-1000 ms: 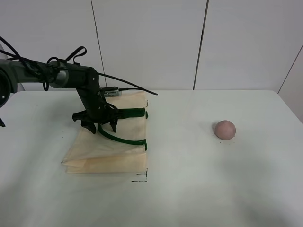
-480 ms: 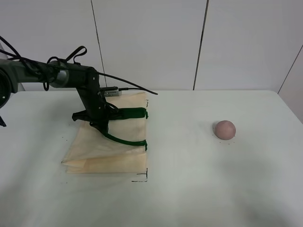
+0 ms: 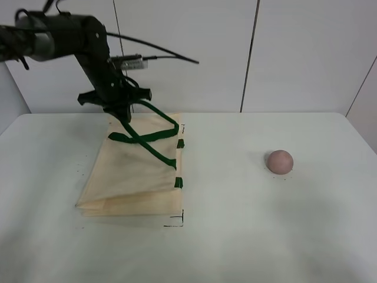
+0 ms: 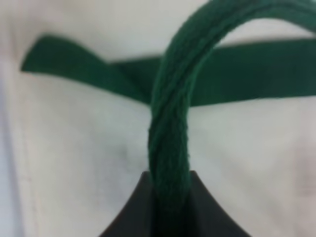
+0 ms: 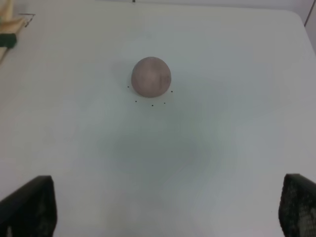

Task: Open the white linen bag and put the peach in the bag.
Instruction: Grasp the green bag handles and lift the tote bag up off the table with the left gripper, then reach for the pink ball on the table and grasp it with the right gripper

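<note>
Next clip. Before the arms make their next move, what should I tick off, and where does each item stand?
1. Left tool shut on the green handle: ok.
2. Handle raised above the white linen bag: ok.
3. Bag mouth gaping enough for fruit: not ok, cloth lies nearly flat.
4. Peach loose on the table, apart from the bag: ok.
5. Right tool open and empty, peach ahead: ok.

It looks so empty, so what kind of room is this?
Probably a robot test lab, not a home: a bare white table, plain white wall panels, black corner marks beside the white linen bag, and the left hand gripping its green handle.
</note>
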`<state>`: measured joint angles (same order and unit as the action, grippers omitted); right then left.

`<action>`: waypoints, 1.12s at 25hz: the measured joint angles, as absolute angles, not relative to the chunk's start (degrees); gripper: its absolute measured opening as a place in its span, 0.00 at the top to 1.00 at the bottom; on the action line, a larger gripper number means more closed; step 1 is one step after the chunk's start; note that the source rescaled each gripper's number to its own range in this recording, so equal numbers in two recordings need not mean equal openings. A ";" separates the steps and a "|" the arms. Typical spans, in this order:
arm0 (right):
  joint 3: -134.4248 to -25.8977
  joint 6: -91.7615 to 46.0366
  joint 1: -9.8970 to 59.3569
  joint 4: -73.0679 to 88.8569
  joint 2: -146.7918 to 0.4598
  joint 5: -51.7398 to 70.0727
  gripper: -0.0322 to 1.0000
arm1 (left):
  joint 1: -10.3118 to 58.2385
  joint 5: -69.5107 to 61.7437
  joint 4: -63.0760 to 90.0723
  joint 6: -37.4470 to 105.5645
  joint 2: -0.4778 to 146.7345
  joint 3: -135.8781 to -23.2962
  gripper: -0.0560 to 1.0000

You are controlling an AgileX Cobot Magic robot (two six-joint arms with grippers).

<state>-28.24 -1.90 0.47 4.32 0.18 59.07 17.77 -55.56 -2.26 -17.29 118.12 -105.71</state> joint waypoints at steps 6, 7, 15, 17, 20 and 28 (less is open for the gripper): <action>-28.24 -1.90 0.47 4.32 0.18 59.07 0.00 | 18.46 -61.57 -2.20 -13.44 112.25 -113.38 0.95; -28.24 -1.90 0.47 4.32 0.18 59.07 0.00 | 18.63 -63.20 -1.96 -12.38 111.69 -115.20 0.95; -28.24 -1.90 0.47 4.36 0.18 59.02 0.00 | 20.55 -67.74 0.00 -6.29 110.34 -125.76 0.95; -28.24 -1.85 0.47 4.36 0.18 59.02 0.00 | 20.75 -67.74 0.00 -6.17 109.81 -126.02 0.95; -28.24 -1.79 0.47 4.36 -0.97 58.96 0.00 | 20.81 -67.74 0.00 -6.17 109.32 -126.02 0.95; -32.29 -1.69 0.47 4.66 -26.78 49.71 0.00 | 20.81 -67.74 0.40 -6.22 108.26 -126.08 0.95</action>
